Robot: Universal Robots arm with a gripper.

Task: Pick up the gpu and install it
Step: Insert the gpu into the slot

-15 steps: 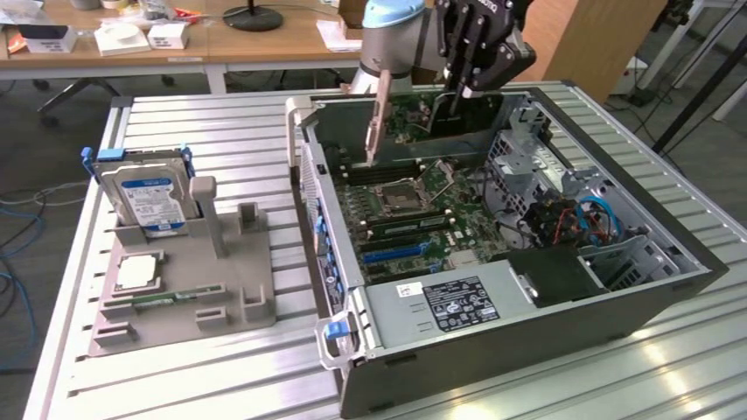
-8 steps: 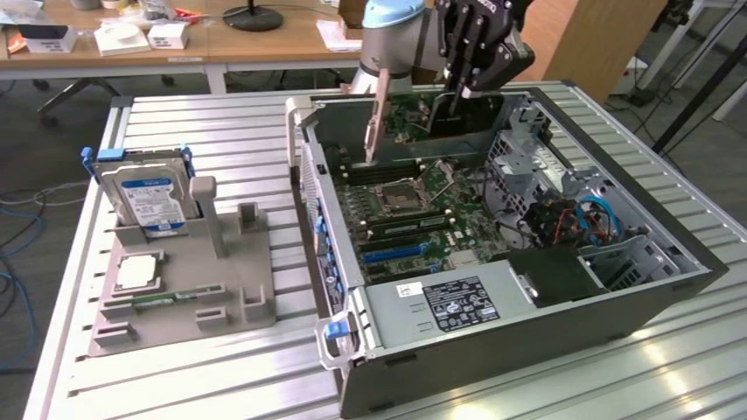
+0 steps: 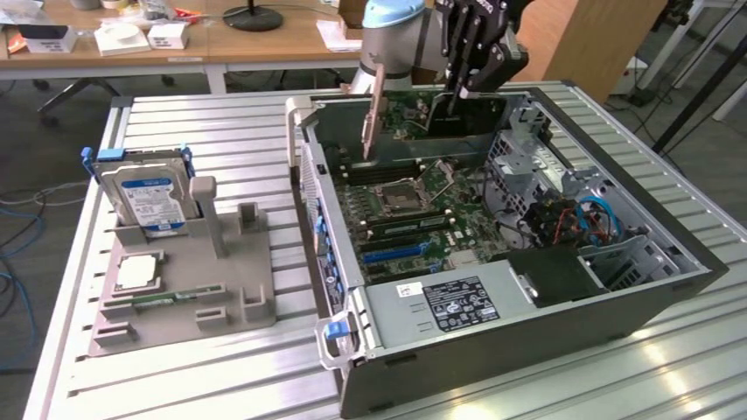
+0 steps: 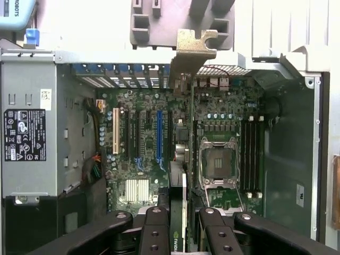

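Gripping gpu (image 3: 478, 118) upright in closed hand (image 3: 467, 87), above motherboard (image 3: 403, 197) inside open case (image 3: 513, 350) on bench (image 3: 210, 114).

The gpu (image 3: 473, 118) — upright, apparently hanging above the motherboard (image 3: 403, 197).

"ROBOTS" stands on a pale-blue part (image 4: 13, 10), an Nvidia mark on the gpu (image 4: 180, 208).
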